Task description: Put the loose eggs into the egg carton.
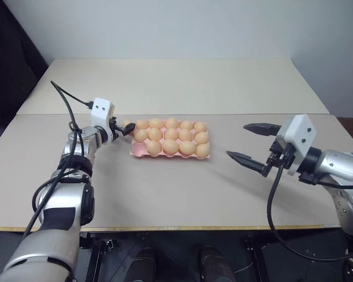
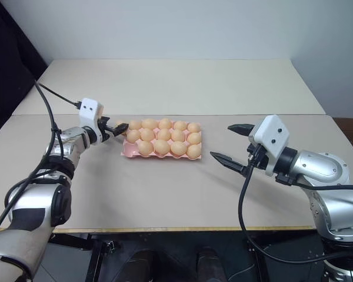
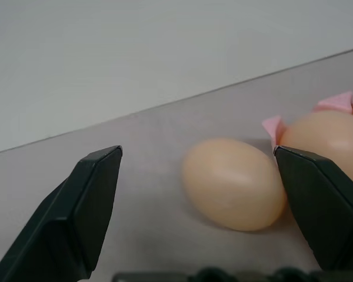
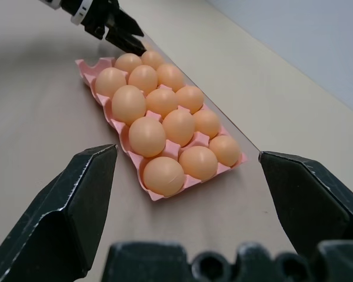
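On my left, the left gripper sits at the carton's left end with its fingers apart, nothing clamped. One loose egg lies on the table between those fingers, just beside the carton's corner. The pink egg carton rests mid-table, all cups but one filled with eggs. I read no labels or writing anywhere. On my right, the right gripper hovers well apart from the carton, fingers spread, empty.

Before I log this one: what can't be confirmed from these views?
- Whether the left tool touches the loose egg: left wrist view, the finger overlaps its edge.
- Carton's full extent: left wrist view, cut off.
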